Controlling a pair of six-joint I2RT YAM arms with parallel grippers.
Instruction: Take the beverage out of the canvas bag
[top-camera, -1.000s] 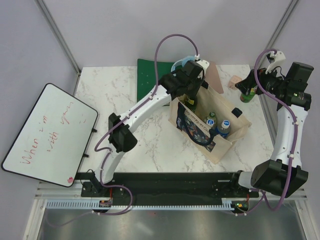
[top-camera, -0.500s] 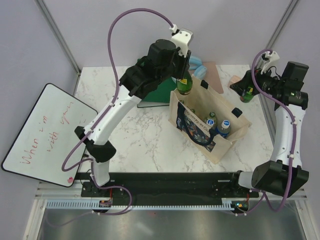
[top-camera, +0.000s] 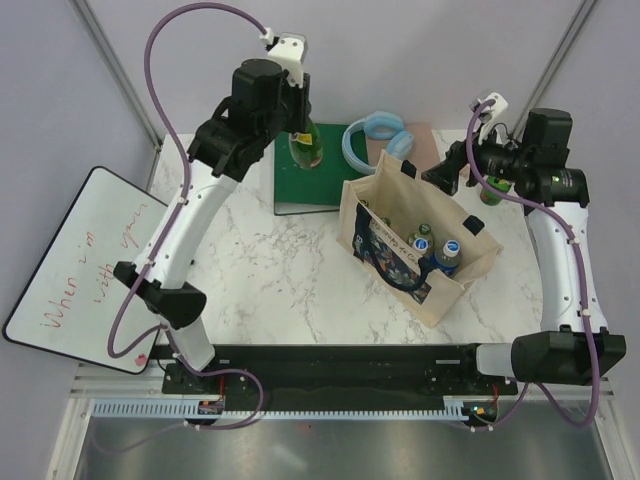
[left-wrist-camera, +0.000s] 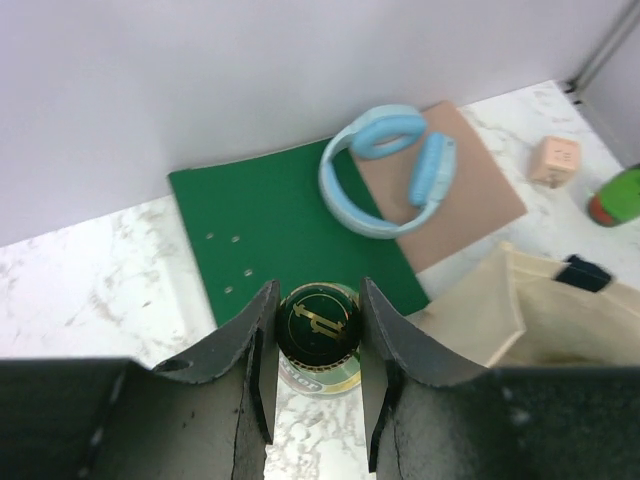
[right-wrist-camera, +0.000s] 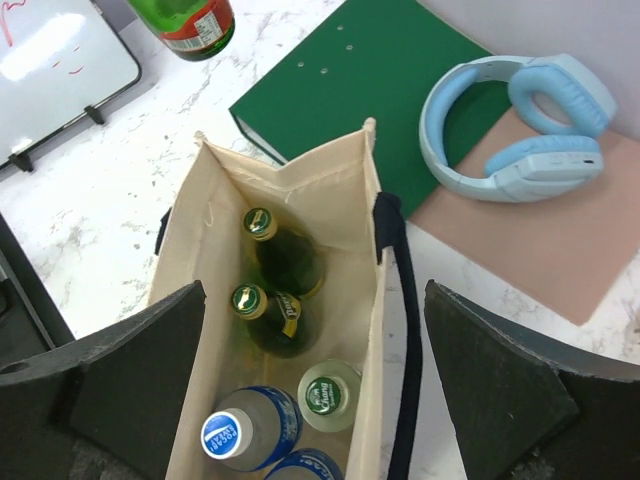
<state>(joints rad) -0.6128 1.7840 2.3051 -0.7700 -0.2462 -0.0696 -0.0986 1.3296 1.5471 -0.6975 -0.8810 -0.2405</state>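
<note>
A: Marble table (top-camera: 250, 270) under both arms. Where is the canvas bag (top-camera: 398, 262)?
B: Right of centre in the top view, upright, with its printed side toward the lower left.
A: And the left gripper (left-wrist-camera: 318, 305)?
B: Clamped on a green bottle (left-wrist-camera: 318, 322), by the neck I think, above a green binder (left-wrist-camera: 270, 220) at upper centre. Only its wrist view shows the cap between the fingers.
A: Right gripper (right-wrist-camera: 315, 385)?
B: Jaws wide apart, near the bag's upper right corner. Its wrist view looks straight in and shows several bottles (right-wrist-camera: 285, 265) standing inside.
</note>
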